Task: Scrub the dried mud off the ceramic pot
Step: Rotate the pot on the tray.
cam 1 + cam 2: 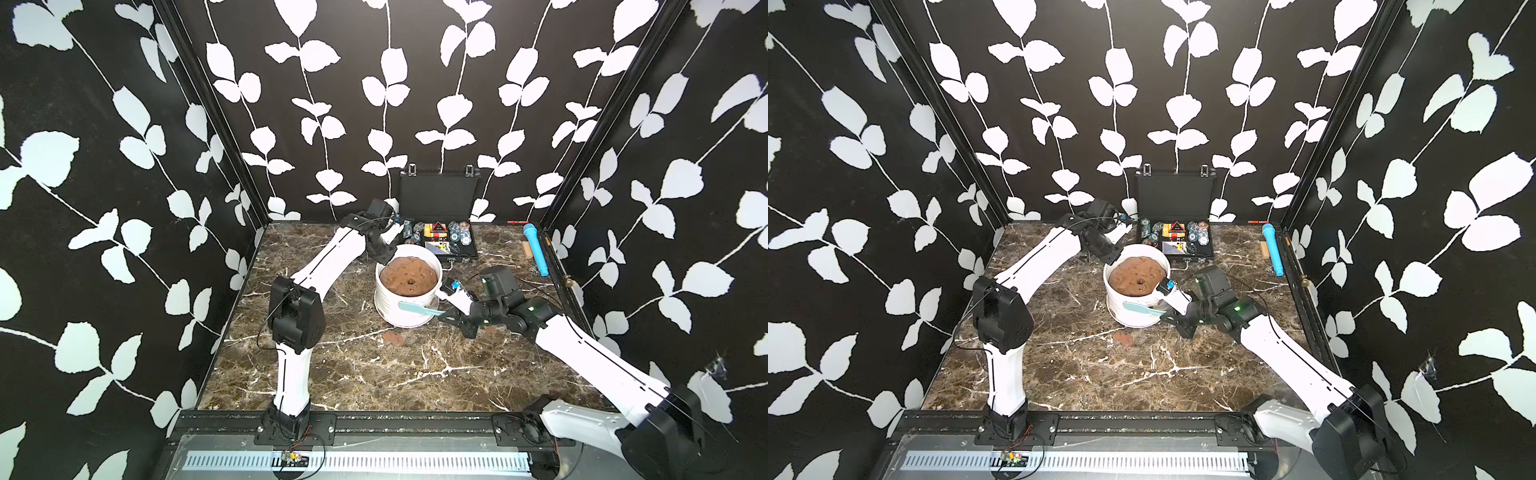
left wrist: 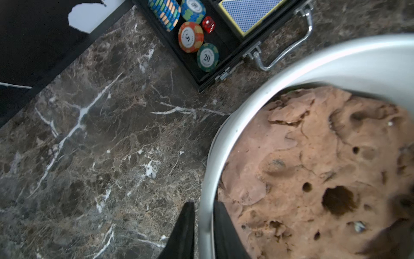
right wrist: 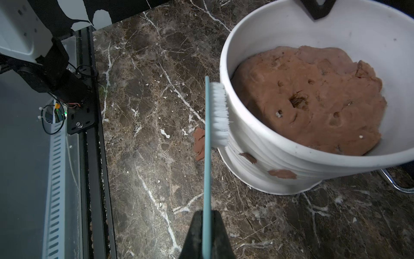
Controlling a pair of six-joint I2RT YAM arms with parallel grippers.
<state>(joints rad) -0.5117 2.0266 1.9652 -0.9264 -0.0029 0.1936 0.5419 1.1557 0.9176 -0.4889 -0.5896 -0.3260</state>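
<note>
The ceramic pot (image 1: pixel 405 309) (image 1: pixel 1133 311), white and ribbed, stands mid-table with a brown lumpy mound (image 1: pixel 409 276) inside. Two patches of dried mud (image 3: pixel 248 157) (image 3: pixel 282 174) cling to its outer wall, and a flake (image 3: pixel 199 143) (image 1: pixel 392 338) lies on the marble beside it. My right gripper (image 3: pixel 207 215) (image 1: pixel 442 312) is shut on the light-blue handle of a brush (image 3: pixel 207 161) (image 1: pixel 415 306) whose white bristles (image 3: pixel 220 114) press against the pot wall just under the rim. My left gripper (image 2: pixel 203 206) (image 1: pixel 386 255) straddles the far rim (image 2: pixel 208 179), with a thin gap at the outer finger.
An open black case of poker chips (image 1: pixel 438 237) sits right behind the pot, its metal handle (image 2: pixel 289 47) close to the rim. A blue cylinder (image 1: pixel 536 249) and a wooden block (image 1: pixel 527 249) lie by the right wall. Patterned walls close in three sides.
</note>
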